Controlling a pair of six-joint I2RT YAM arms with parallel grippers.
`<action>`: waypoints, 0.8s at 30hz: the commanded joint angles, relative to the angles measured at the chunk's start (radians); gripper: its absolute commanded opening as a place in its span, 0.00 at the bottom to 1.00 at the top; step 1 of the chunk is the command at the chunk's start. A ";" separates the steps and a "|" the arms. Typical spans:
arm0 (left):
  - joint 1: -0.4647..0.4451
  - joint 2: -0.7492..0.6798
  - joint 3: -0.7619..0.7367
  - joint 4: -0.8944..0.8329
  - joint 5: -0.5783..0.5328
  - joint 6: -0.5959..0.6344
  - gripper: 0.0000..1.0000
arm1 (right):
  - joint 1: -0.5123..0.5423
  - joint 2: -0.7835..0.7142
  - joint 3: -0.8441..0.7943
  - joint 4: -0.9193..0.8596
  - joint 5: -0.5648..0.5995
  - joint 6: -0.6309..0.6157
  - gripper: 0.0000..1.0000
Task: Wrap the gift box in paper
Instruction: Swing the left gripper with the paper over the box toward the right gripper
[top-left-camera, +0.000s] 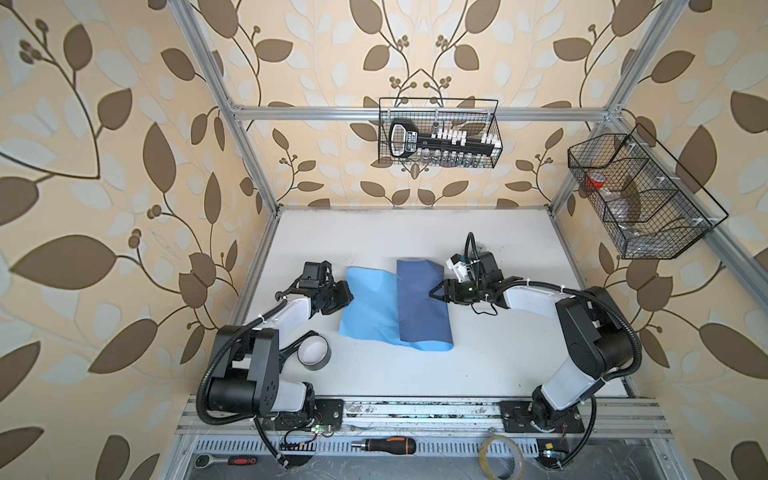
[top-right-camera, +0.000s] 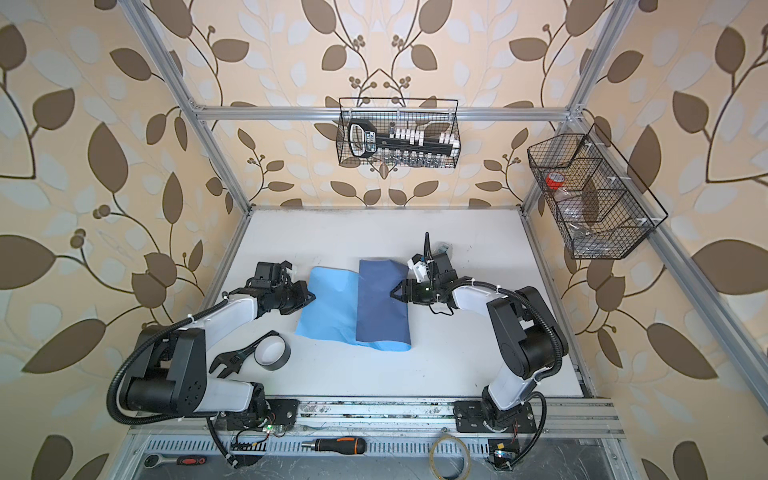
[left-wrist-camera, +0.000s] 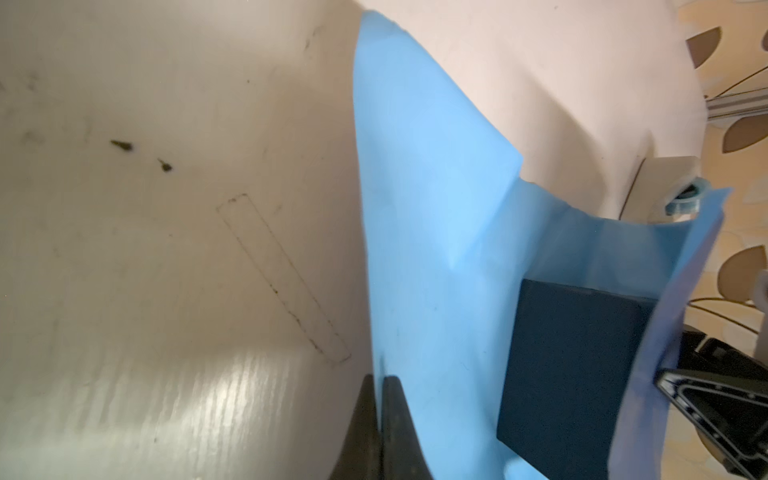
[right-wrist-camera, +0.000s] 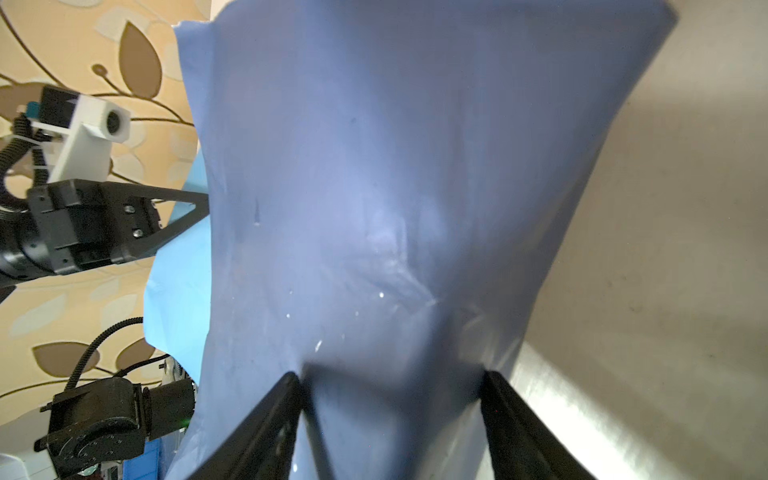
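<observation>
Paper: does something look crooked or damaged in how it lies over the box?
Yes. The folded dark flap of the paper sits askew: at its near end a light-blue strip sticks out, so the edges do not line up. Creases show near the right gripper.

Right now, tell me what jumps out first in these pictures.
The paper lies mid-table, its right part folded over dark side up. The left tool pinches its left edge; the right tool stands wide-jawed against the fold, which hides the gift box from above.
</observation>
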 joint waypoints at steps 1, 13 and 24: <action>-0.052 -0.100 0.053 -0.074 -0.117 -0.017 0.00 | 0.017 0.072 -0.037 -0.129 0.156 -0.034 0.67; -0.399 -0.009 0.377 -0.426 -0.552 -0.025 0.00 | 0.020 0.069 -0.036 -0.137 0.170 -0.033 0.67; -0.613 0.215 0.636 -0.640 -0.806 -0.026 0.00 | 0.023 0.072 -0.033 -0.143 0.176 -0.033 0.67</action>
